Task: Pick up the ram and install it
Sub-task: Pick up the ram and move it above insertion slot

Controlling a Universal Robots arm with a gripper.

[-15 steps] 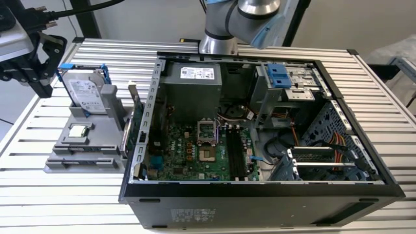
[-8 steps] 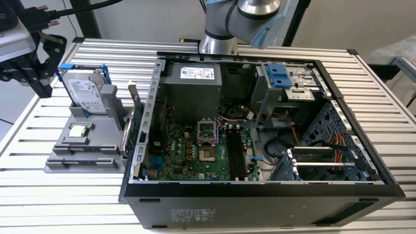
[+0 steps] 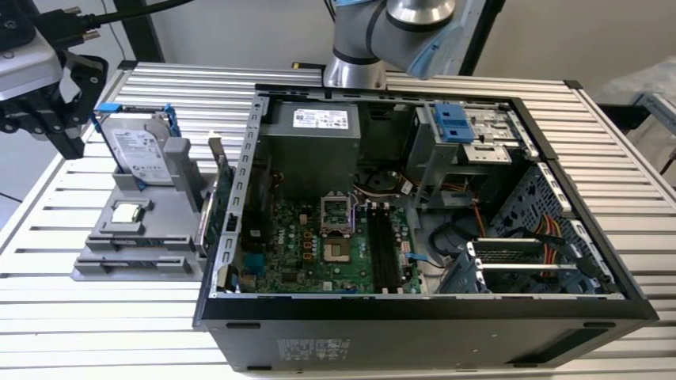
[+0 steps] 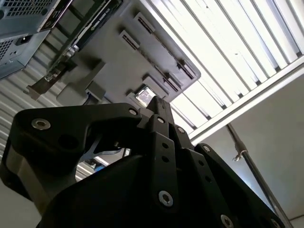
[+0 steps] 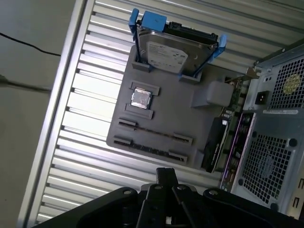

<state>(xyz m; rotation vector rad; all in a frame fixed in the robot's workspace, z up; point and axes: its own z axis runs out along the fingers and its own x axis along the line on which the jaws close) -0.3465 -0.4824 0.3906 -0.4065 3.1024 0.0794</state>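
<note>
The ram appears as a thin dark strip point(image 5: 154, 133) standing on edge between slotted holders of the grey fixture point(image 5: 175, 111); the same strip point(image 4: 164, 47) shows in the second wrist view. My gripper point(image 3: 72, 146) hangs above the table's left edge in the exterior view, to the left of the fixture and well apart from it. In both wrist views the fingertips point(image 5: 166, 173) point(image 4: 156, 102) meet at one point, shut with nothing between them. The open computer case point(image 3: 423, 309) lies to the right, its motherboard memory slots point(image 3: 382, 247) facing up.
On the fixture point(image 3: 100, 265) stand a silver hard drive with blue brackets point(image 3: 142, 150) and a small square silver-topped chip point(image 3: 129, 212). An expansion card point(image 5: 213, 145) stands between fixture and case. The arm's base point(image 3: 354, 67) sits behind the case. The slatted table point(image 3: 63, 317) ends close on the left.
</note>
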